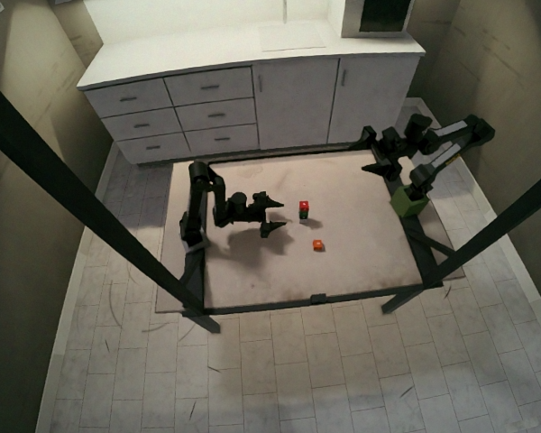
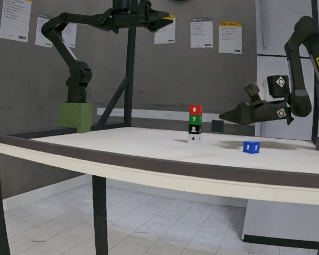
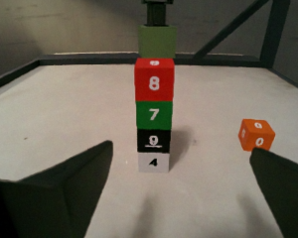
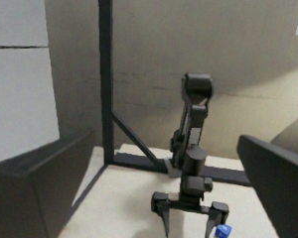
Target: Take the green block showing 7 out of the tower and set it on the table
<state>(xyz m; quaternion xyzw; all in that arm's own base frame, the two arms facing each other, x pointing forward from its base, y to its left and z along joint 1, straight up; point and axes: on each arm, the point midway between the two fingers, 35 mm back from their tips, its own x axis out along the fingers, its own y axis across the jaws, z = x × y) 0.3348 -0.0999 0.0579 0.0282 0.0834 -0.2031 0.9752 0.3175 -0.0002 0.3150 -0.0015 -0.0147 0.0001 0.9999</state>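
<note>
Step in hand: approach, by judgement; nothing is yet lifted.

Item, tools, two:
- Left tool (image 1: 285, 214) (image 2: 220, 116) (image 3: 182, 148) (image 4: 187, 235): wide open, nothing held, facing the tower (image 1: 304, 213) (image 2: 195, 119) (image 3: 154, 115), short of contact.
- Right tool (image 1: 356, 158) (image 2: 170, 17) (image 4: 166, 135): wide open, nothing held, raised well apart from the tower.

Item, tower, one, upright on the table (image 1: 261, 280) (image 2: 154, 153) (image 3: 65, 124) (image 4: 114, 198); four blocks, from the top:
- Red block, 8, one (image 1: 304, 205) (image 2: 195, 110) (image 3: 154, 82).
- Green block, 7, one (image 1: 304, 213) (image 2: 195, 119) (image 3: 154, 115); the piece wanted, second from top.
- Black block, underlined 9, one (image 2: 194, 128) (image 3: 153, 141).
- White block, 4, one (image 1: 304, 220) (image 2: 194, 138) (image 3: 154, 162).

Item, loose blocks, two:
- Orange block, 0, one (image 1: 317, 244) (image 3: 256, 135), apart from the tower.
- Blue block, 2, one (image 2: 251, 147) (image 4: 223, 231), likewise apart.

Next move called for: left tool forward, fingers either side of the stack, level set deliberately. Red must probably come off first, or be supported, before green leaves; afterwards it belongs flat and centred on black. Hazard: a nudge could shift the lower pair.
</note>
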